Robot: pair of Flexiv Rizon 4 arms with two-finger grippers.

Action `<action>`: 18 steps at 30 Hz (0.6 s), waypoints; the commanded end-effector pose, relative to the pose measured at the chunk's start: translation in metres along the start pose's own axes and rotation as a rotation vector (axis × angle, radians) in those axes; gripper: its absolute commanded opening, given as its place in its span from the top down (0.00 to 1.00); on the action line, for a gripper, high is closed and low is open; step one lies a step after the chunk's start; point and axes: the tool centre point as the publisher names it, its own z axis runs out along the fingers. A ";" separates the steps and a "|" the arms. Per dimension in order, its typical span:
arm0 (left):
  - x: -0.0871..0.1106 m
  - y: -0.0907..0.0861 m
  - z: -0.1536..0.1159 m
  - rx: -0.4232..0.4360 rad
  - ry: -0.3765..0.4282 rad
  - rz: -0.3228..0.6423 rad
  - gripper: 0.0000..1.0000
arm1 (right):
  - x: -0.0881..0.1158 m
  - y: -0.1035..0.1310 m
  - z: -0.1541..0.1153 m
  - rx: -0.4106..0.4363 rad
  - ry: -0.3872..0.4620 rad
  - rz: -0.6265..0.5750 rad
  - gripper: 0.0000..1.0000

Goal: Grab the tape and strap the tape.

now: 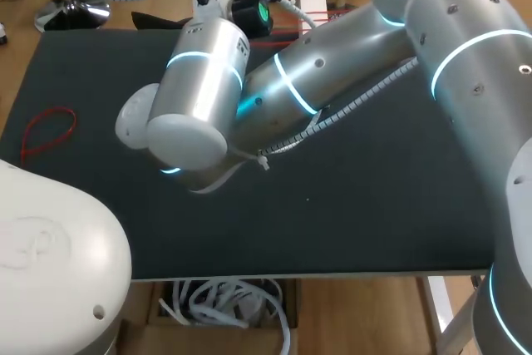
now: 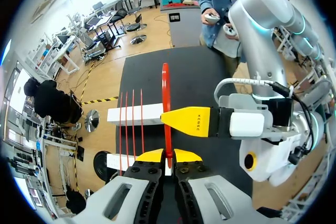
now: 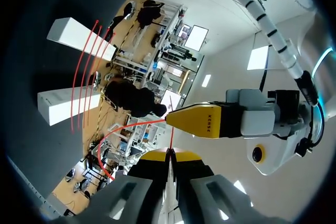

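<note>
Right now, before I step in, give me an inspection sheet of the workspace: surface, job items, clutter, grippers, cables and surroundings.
Surface: dark mat covering the table.
Job's things: two white strips side by side, with thin red bands looped across both. One more, the held red band, runs between the two grippers.
Clutter: loose red band lying on the mat near its left edge.
Grippers: left gripper shut on the held red band. Right gripper shut on the same band. Both are largely out of frame in the head view.
Cables: ribbed conduit running along the right arm.
Surroundings: nothing seen reaching over the table.
</note>
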 end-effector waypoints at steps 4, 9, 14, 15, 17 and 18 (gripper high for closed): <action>0.000 -0.001 -0.001 -0.004 0.001 -0.001 1.00 | 0.000 0.003 -0.002 0.002 0.006 -0.005 1.00; 0.000 -0.001 -0.001 -0.004 0.001 -0.001 1.00 | 0.001 0.007 -0.002 0.002 0.012 -0.010 1.00; 0.000 -0.001 -0.001 -0.004 0.001 -0.001 1.00 | 0.001 0.011 -0.003 -0.002 0.014 -0.010 1.00; 0.000 -0.001 -0.001 -0.004 0.001 -0.001 1.00 | 0.001 0.012 -0.003 -0.002 0.014 -0.010 1.00; 0.000 -0.001 -0.001 -0.004 0.001 -0.001 1.00 | 0.001 0.013 -0.003 0.000 0.016 -0.011 1.00; 0.000 -0.001 -0.001 -0.004 0.001 -0.001 1.00 | 0.001 0.013 -0.003 0.001 0.017 -0.010 1.00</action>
